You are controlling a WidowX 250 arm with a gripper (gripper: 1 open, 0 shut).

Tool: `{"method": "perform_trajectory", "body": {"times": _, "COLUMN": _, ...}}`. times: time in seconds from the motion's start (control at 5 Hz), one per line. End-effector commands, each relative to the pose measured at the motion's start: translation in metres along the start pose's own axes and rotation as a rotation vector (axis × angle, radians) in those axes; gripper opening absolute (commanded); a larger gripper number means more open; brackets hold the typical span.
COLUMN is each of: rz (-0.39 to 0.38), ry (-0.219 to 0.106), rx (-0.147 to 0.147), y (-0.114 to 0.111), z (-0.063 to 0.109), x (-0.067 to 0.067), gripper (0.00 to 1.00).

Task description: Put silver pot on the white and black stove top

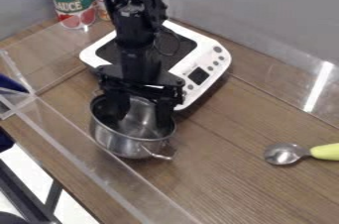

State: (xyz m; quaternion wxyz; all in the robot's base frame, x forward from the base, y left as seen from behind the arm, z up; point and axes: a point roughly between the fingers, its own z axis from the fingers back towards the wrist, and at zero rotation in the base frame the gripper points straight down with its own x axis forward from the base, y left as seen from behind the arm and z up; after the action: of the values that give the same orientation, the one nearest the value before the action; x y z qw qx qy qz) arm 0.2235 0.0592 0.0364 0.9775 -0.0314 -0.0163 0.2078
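The gripper (131, 119) hangs wide open, fingers down inside the silver pot (130, 137) lower left of the stove top (199, 57); a thin-rim pinch could slip, tipping it

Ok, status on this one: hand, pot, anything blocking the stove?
Hand open, pointing down over the silver pot, fingers down inside it. Pot on the table, in front of the stove top, not on it. Arm itself stands over the stove surface.
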Motion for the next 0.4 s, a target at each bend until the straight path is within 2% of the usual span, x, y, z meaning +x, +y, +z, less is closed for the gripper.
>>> {"method": "perform_trajectory", "body": {"times": 0.0, "rz": 0.040, "ry": -0.042, "rx": -0.010, "y": 0.0017, "z": 0.0084, "x": 0.0158, "gripper": 1.00}}
{"method": "perform_trajectory", "body": {"times": 0.2, "rz": 0.082, "ry": -0.040, "rx": -0.015, "y": 0.0057, "z": 0.0087, "x": 0.0209, "gripper": 1.00}}
